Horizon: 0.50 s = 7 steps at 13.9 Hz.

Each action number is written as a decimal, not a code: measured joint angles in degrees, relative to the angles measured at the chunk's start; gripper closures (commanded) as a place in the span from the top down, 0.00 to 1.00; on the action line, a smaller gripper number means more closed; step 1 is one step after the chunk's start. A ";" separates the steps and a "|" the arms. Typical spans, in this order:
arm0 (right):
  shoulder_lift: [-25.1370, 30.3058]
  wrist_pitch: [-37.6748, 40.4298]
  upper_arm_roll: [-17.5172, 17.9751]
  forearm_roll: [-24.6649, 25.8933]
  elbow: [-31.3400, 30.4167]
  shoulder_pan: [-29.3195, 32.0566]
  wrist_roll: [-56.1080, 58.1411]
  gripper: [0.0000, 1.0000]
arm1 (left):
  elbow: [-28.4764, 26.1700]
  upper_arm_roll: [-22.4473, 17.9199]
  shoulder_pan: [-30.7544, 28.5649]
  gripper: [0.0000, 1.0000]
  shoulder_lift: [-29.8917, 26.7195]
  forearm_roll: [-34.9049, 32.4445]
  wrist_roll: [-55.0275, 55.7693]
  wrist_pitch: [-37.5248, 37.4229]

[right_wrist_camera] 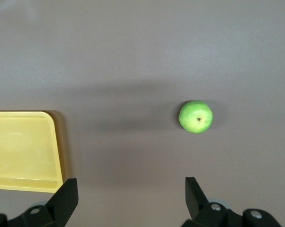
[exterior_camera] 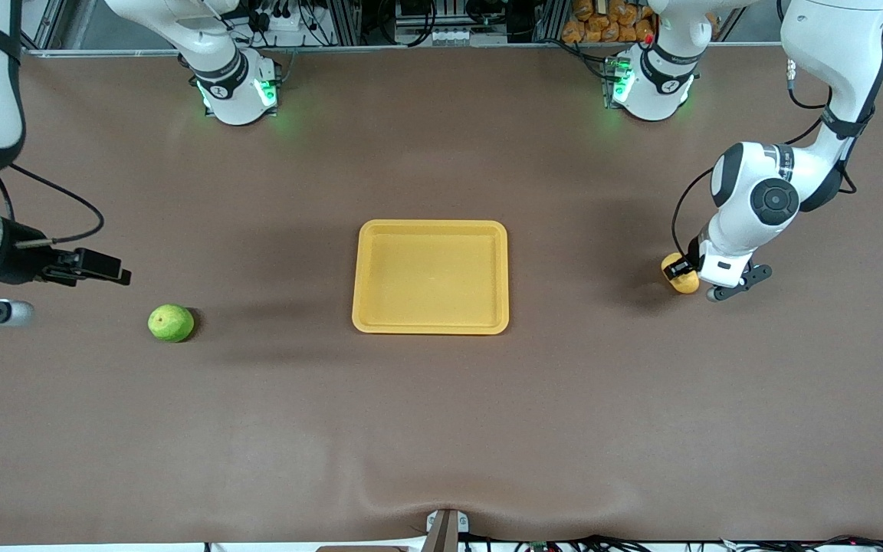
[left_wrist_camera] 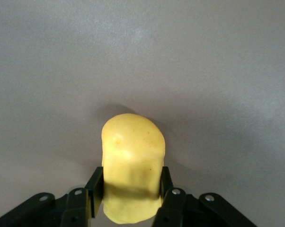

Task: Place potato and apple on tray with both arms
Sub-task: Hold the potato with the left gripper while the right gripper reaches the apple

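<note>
The yellow tray lies empty in the middle of the table. The potato is at the left arm's end of the table, and my left gripper is shut on it. In the left wrist view the potato sits between the black fingers of the left gripper, low over the table. The green apple lies at the right arm's end. My right gripper is open and empty, up in the air beside the apple. The right wrist view shows the apple, a tray corner and the right gripper.
The table is covered with a brown cloth. The two arm bases stand along the back edge. Orange packets sit off the table past that edge. A small clamp sits at the edge nearest the front camera.
</note>
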<state>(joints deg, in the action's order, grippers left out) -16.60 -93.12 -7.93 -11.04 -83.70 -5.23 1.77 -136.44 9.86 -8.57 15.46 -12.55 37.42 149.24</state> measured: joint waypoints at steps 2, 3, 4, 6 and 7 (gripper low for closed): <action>-3.23 -0.80 0.12 0.00 -0.01 -1.59 0.02 1.00 | 1.34 0.67 0.03 0.00 0.00 -0.04 0.00 -1.81; -5.03 -2.24 0.17 0.00 -0.02 -2.94 0.01 1.00 | 2.58 1.41 0.06 0.00 0.01 -0.05 0.00 -3.54; -6.95 -4.12 0.19 0.00 -0.02 -4.20 0.00 1.00 | 4.15 2.33 0.09 0.00 0.01 -0.06 0.00 -5.76; -10.26 -6.69 0.21 0.08 0.14 -5.89 0.00 1.00 | 7.88 4.58 0.19 0.00 0.01 -0.06 0.00 -11.23; -11.04 -7.28 0.20 0.62 0.26 -6.54 0.02 1.00 | 9.83 5.83 0.27 0.00 0.01 -0.06 0.02 -13.79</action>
<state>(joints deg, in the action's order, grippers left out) -27.64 -100.40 -7.73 -10.42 -83.43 -11.77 1.79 -126.61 15.69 -8.30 15.47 -12.61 37.44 135.45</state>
